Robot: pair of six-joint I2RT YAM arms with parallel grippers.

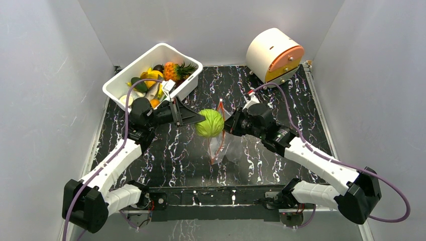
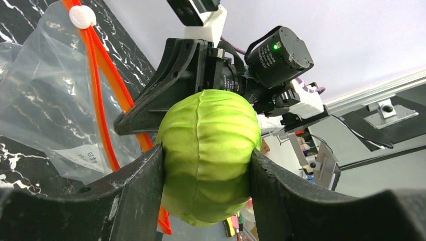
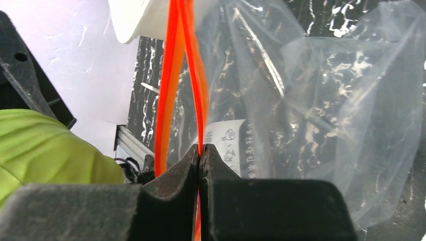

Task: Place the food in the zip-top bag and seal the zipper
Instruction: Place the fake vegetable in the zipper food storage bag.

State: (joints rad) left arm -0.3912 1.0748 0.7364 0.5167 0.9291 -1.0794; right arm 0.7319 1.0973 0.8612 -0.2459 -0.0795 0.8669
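My left gripper (image 1: 201, 119) is shut on a light-green round cabbage (image 1: 209, 123) and holds it in the air right at the mouth of the zip-top bag (image 1: 224, 146); the cabbage fills the left wrist view (image 2: 208, 155). The clear bag hangs from my right gripper (image 1: 232, 122), which is shut on one lip of the red zipper (image 3: 201, 95). The other lip (image 3: 166, 95) bows away, so the mouth gapes a little. The zipper's white slider (image 2: 82, 16) sits at its end. The bag holds no food that I can see.
A white tub (image 1: 131, 70) at the back left holds more toy food: a pineapple (image 1: 176, 71), bananas (image 1: 150, 76), dark-green and orange pieces. A round white and orange device (image 1: 274, 54) stands at the back right. The tabletop is black marble pattern (image 1: 166, 155).
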